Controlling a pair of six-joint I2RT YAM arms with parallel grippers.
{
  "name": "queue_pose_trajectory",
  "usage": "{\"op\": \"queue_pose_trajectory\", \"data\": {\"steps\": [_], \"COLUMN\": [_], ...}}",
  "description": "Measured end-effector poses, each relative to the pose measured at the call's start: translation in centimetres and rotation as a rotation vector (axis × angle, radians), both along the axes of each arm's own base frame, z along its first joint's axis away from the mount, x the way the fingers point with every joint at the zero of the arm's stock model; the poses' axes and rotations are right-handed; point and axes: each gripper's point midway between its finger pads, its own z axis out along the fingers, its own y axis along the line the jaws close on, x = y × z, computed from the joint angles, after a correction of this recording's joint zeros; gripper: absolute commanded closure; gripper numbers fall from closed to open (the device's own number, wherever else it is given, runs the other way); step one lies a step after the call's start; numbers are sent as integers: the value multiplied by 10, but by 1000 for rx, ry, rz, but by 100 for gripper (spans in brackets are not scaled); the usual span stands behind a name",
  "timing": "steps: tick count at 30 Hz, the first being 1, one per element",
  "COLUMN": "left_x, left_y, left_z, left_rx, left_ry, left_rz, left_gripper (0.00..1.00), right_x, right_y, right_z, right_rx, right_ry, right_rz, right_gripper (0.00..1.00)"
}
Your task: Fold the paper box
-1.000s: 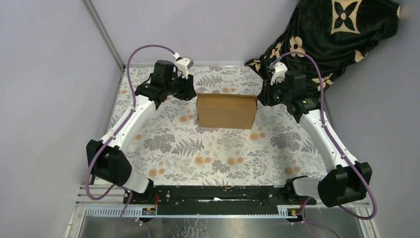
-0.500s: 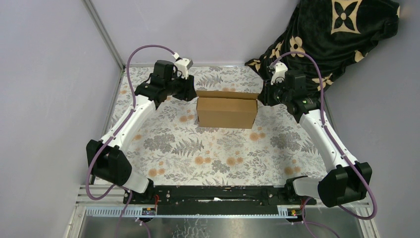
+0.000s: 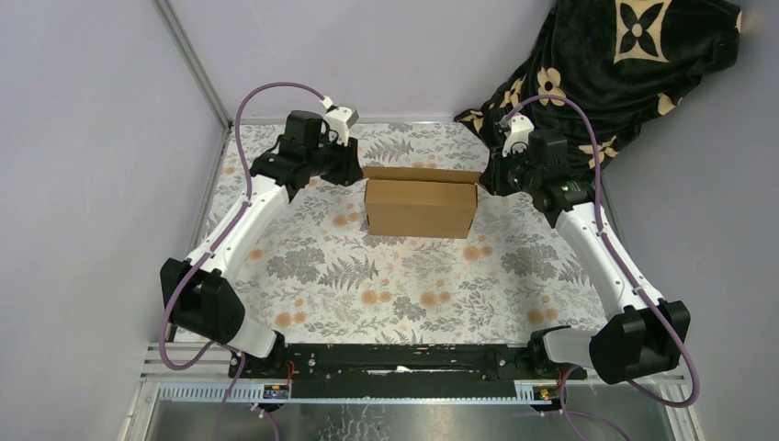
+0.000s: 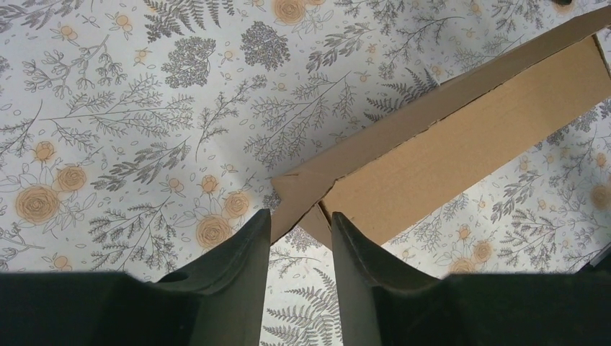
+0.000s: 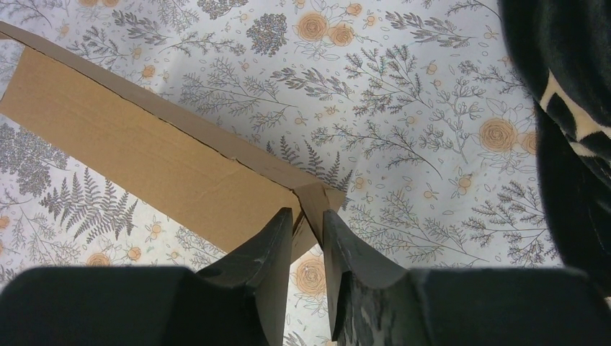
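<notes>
The paper box (image 3: 421, 209) is plain brown cardboard, standing at the back middle of the flowered table, its lid strip (image 3: 423, 173) raised a little along the far edge. My left gripper (image 3: 356, 171) is at the box's far left corner. In the left wrist view it (image 4: 301, 220) stands open, with the lid's corner (image 4: 295, 194) just at the fingertips and table showing between them. My right gripper (image 3: 485, 176) is at the far right corner. In the right wrist view it (image 5: 308, 216) is narrowly open astride the corner flap (image 5: 317, 198), which rests against one finger.
A black cloth with cream flowers (image 3: 606, 64) is heaped at the back right, close beside the right arm and its wrist camera (image 5: 569, 108). Grey walls (image 3: 92, 138) enclose the table on the left, the back and the right. The flowered table cover (image 3: 367, 276) stretches from the box toward the arm bases.
The lid's far edge has risen, showing as a strip behind the box. The right jaws have narrowed onto the corner flap. The left jaws narrowed slightly.
</notes>
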Motion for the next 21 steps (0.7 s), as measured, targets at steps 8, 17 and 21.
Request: {"op": "queue_pose_trajectory", "data": {"steps": [8, 17, 21], "left_x": [4, 5, 5], "left_y": [-2, -8, -9], "left_z": [4, -2, -3], "left_rx": [-3, 1, 3], "left_ry": [-8, 5, 9], "left_rz": [0, -14, -16], "left_gripper": [64, 75, 79], "right_x": [0, 0, 0], "right_y": [0, 0, 0], "right_z": [0, 0, 0], "right_rx": [0, 3, 3], "right_ry": [0, 1, 1], "right_rz": [0, -1, -2], "right_gripper": [73, 78, 81]}}
